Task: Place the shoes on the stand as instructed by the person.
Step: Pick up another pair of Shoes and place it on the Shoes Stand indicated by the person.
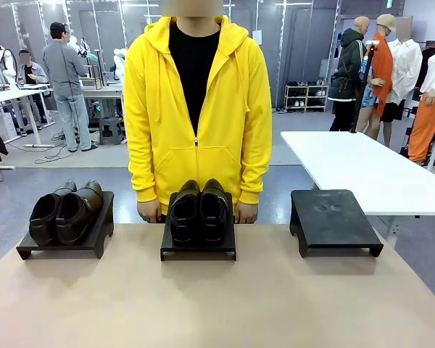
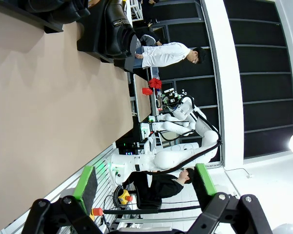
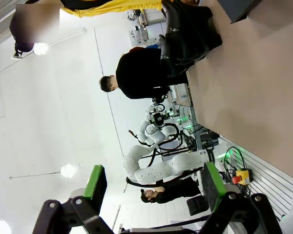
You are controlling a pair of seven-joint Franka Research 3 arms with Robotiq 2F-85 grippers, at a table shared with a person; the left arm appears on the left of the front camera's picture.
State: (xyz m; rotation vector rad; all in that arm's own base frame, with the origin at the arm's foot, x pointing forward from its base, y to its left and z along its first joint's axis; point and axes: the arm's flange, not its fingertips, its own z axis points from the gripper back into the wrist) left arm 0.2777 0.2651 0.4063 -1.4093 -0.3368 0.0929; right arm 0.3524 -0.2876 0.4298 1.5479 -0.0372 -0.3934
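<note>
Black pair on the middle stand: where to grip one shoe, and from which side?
Probably the collar of a black shoe, from above: heels face the robot, openings face up, and its mate touches one side, so one finger inside, one outside. The middle stand blocks low approaches.

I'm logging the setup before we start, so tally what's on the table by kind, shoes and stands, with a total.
Dark brown-black shoes: 2, on the left stand
Black shoes: 2, on the middle stand
Black stands: 3, the right stand bare
Total: 7
</note>
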